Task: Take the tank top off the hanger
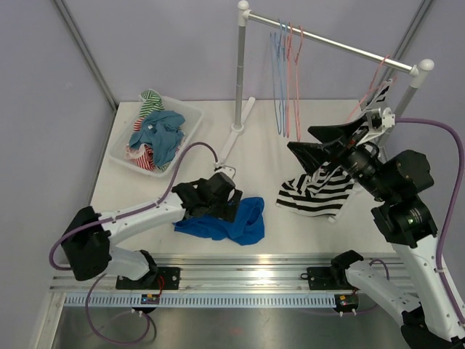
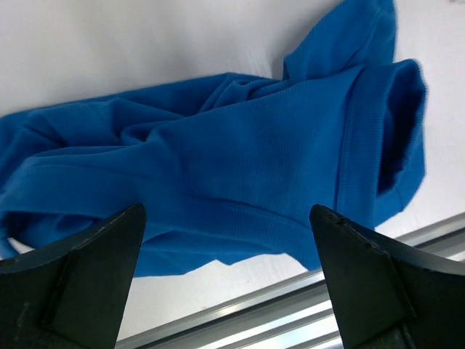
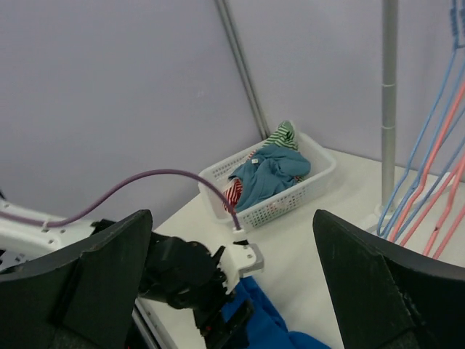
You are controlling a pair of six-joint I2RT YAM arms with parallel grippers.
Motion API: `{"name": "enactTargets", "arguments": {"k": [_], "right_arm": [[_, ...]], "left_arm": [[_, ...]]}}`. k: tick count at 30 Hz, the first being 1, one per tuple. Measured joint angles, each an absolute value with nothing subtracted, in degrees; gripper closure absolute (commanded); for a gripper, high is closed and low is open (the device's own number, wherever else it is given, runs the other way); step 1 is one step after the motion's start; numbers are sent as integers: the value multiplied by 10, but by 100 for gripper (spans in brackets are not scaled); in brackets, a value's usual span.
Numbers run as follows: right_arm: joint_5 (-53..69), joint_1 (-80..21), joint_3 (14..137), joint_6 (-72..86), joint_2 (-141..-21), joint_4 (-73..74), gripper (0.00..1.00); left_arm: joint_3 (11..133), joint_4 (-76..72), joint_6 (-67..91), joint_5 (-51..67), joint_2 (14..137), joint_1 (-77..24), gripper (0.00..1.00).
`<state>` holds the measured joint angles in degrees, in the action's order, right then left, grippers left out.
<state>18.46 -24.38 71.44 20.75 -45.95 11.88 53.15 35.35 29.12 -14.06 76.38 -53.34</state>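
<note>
Job maybe done: blue top (image 1: 245, 220) lies loose, lower middle. Left fingers (image 2: 80, 280) and right fingers (image 3: 80, 283) wide open, empty.

Basket (image 1: 192, 115) at far left of table (image 1: 145, 196), pile of clothes (image 1: 156, 134) in it. Rack pole (image 1: 240, 73) stands behind centre; rail (image 1: 341, 46) goes from it to right. Hangers (image 1: 285, 73) hang on rail near pole. Crumpled garment (image 1: 240, 222) lies front centre, near table edge, my left gripper (image 1: 218, 209) over its left part. Tank top (image 1: 314, 195) lies right of garment, apart from it, my right gripper (image 1: 301, 139) above its far side.
</note>
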Motion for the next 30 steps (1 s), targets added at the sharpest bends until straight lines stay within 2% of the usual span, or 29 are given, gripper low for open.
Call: {"name": "enactTargets", "arguments": {"k": [5, 7, 8, 9, 10, 13, 17, 22, 30], "right_arm": [[217, -244, 680, 192, -429, 123, 0], [222, -244, 680, 188, -430, 123, 1], [223, -244, 680, 186, -431, 123, 1], [226, -244, 680, 184, -432, 123, 1], [230, -244, 680, 182, -433, 123, 1], [233, -244, 680, 176, -435, 123, 1], [233, -244, 678, 171, -429, 123, 1], [230, -244, 677, 164, -416, 123, 0], [216, -244, 675, 150, -402, 123, 0]], "left_arm": [[508, 302, 302, -133, 844, -534, 1], [499, 284, 307, -130, 873, -534, 17], [498, 276, 311, -129, 888, -534, 29], [497, 268, 313, -126, 899, -534, 57], [498, 257, 320, -120, 909, -534, 70], [503, 229, 323, -116, 916, -535, 100], [531, 263, 322, -135, 916, -535, 100], [626, 368, 313, -202, 870, -505, 100], [872, 459, 283, -261, 777, -321, 100]]}}
